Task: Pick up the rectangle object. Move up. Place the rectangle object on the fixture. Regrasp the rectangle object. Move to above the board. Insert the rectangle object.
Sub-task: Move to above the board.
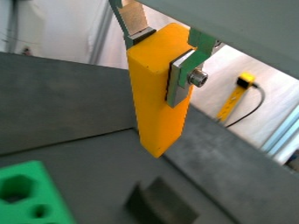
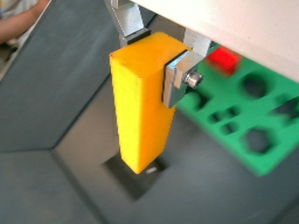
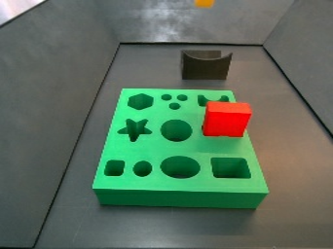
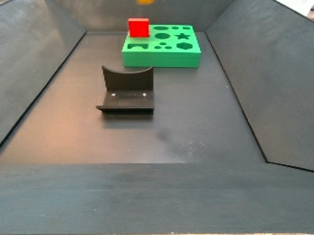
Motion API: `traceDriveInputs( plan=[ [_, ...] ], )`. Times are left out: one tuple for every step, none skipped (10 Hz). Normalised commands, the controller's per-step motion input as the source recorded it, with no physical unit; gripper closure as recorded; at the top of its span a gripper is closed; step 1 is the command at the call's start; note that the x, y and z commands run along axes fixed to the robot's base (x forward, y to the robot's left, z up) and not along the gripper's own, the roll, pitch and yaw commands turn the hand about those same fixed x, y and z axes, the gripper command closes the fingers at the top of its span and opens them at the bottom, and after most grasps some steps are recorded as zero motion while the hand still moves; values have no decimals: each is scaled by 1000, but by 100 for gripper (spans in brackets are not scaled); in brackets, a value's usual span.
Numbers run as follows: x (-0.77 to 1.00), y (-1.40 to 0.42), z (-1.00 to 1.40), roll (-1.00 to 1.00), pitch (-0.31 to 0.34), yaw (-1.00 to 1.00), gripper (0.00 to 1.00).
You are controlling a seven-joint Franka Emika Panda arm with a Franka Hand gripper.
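Pincer high above the floor, clamped on the block; the same grip shows in both wrist views. We see the silver fingers pressed against opposite faces near the block's upper end, with the block hanging upright, its long axis pointing down.

In a wrist view the block's lower end hangs over the fixture, clear of it; a gap shows between them. In a wrist view the fixture lies below and a little to one side of the block's lower end.

In a side view only a small orange sliver of the block shows at the frame's upper edge, well above the fixture. In a side view another sliver sits at the upper edge; the pincer itself is out of both side views.

Fixture stands on the dark floor, apart from the board. The board lies flat, its cut-outs open. A red cube rests on the board's top face near one edge; we also see it in a side view and in a wrist view.
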Motion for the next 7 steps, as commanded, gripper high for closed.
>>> traceDriveInputs(
  plan=[
    [-978, -1000, 374, -1000, -12, -113, 100],
    [-758, -691, 269, -1000, -13, -113, 100],
    [-596, -512, 207, -1000, -14, -111, 100],
    [-333, -220, 100, -1000, -13, -107, 100],
    [-142, -11, 18, -1000, -17, -97, 100],
    [-81, 35, -2, -1000, -18, -90, 100],
    [-76, 29, 16, -770, -28, -59, 100]
  ],
)
